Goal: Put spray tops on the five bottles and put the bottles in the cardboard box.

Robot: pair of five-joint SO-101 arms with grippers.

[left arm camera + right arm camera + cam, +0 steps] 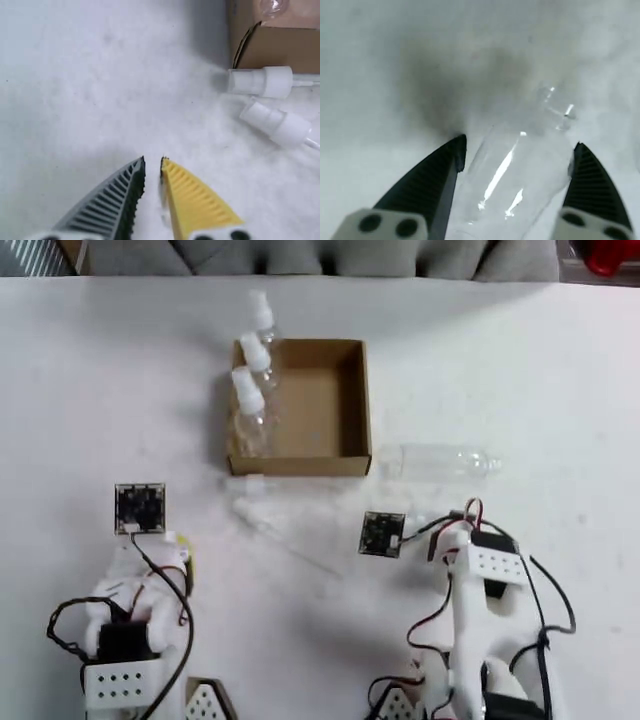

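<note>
High view: white table (520,360), grey sofa (350,255) behind; brown cardboard box (330,458) holds three spray-topped clear bottles (250,405).
Left wrist view: grey-and-yellow left gripper (152,167) nearly pressed together, empty.
Right wrist view: black right gripper (520,141) spread wide, uncapped clear plastic bottle (520,175) lying between its fingers.

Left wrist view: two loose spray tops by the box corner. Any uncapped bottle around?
Observer: Yes. In the high view a clear bottle with no top lies on its side on the table, just right of the cardboard box.
Operator: How many are capped?
Observer: Three capped bottles stand in the box, along its left wall.
Operator: Right arm busy?
Observer: The right gripper is open, with a see-through bottle between its fingers. I cannot tell whether it is that same one.
</note>
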